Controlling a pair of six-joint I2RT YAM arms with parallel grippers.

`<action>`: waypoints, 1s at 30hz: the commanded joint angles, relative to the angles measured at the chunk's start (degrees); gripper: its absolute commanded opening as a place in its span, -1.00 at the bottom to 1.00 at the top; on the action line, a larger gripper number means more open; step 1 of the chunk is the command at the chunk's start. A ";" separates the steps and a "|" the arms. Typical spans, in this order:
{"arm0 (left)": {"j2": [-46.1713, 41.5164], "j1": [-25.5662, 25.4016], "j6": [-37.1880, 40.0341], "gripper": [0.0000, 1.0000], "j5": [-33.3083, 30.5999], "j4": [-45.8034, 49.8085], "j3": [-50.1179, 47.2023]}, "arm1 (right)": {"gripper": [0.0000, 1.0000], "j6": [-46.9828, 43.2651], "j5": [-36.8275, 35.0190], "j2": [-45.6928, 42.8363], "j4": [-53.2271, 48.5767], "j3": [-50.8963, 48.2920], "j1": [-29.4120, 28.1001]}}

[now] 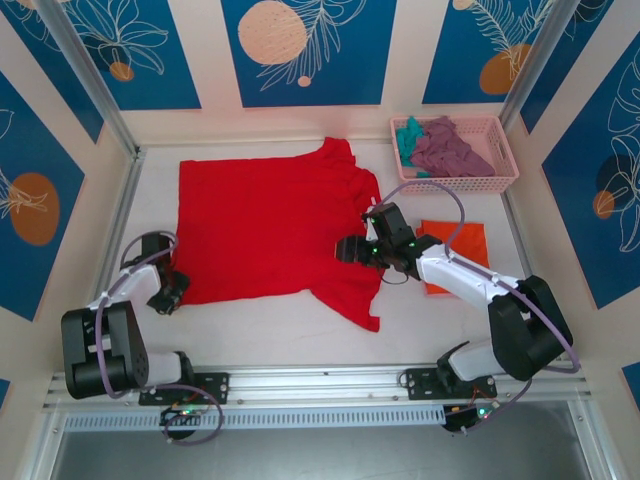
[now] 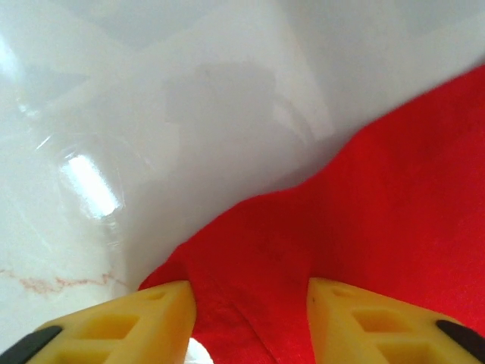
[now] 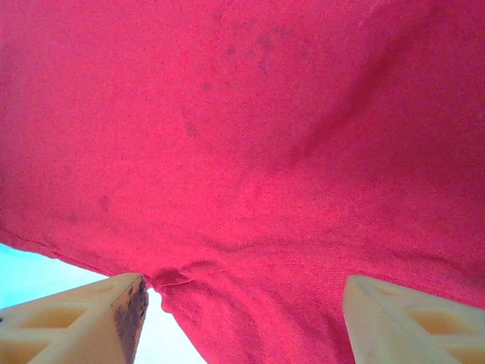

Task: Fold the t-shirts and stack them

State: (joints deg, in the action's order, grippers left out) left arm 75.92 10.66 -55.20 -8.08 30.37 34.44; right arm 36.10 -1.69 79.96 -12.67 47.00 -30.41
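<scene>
Top external view:
- Red t-shirt: spread flat on the white table, left of centre.
- Orange t-shirt: folded, just right of the red t-shirt, partly under the right arm.
- Pink basket: far right corner of the table. It holds the mauve-purple t-shirt and the teal t-shirt, both crumpled.
- Left gripper: at the red t-shirt's near left corner.
- Right gripper: over the red t-shirt's right side.

Left wrist view:
- Yellow fingers: parted and clamping nothing. A corner of the red cloth lies between them, with bare table beyond.

Right wrist view:
- Fingers: spread wide over the red cloth. The cloth's puckered edge lies just beside the left finger, with a sliver of table at lower left.
</scene>
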 commanded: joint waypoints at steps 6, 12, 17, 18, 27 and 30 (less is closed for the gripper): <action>1.54 0.85 -1.67 -0.59 1.21 -1.81 -2.74 | 0.38 1.17 -1.12 -1.73 -2.25 -0.33 -0.04; -1.54 0.86 -1.42 -1.00 1.61 -0.43 -3.48 | 0.38 2.40 -1.32 -2.65 -5.03 0.05 -0.13; -5.40 0.77 0.10 -1.00 1.84 1.28 -4.08 | 0.37 8.44 -5.57 -7.26 -14.88 -1.52 -1.10; -6.28 0.80 0.49 -1.00 1.88 1.52 -4.11 | 0.36 9.70 -6.77 -8.53 -17.76 -2.16 -1.58; -8.55 0.82 5.10 -1.00 2.60 -0.81 -4.37 | 0.35 4.88 -12.44 -14.91 -27.14 -8.40 -15.46; -7.84 0.82 5.27 -1.00 3.11 -1.62 -4.54 | 0.36 4.93 -13.17 -14.02 -23.83 -10.63 -21.14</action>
State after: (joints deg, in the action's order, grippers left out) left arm 67.96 10.83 -51.68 -6.02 28.84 30.52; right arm 41.82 -12.51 66.06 -36.21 38.24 -48.14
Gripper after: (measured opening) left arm 0.042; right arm 0.678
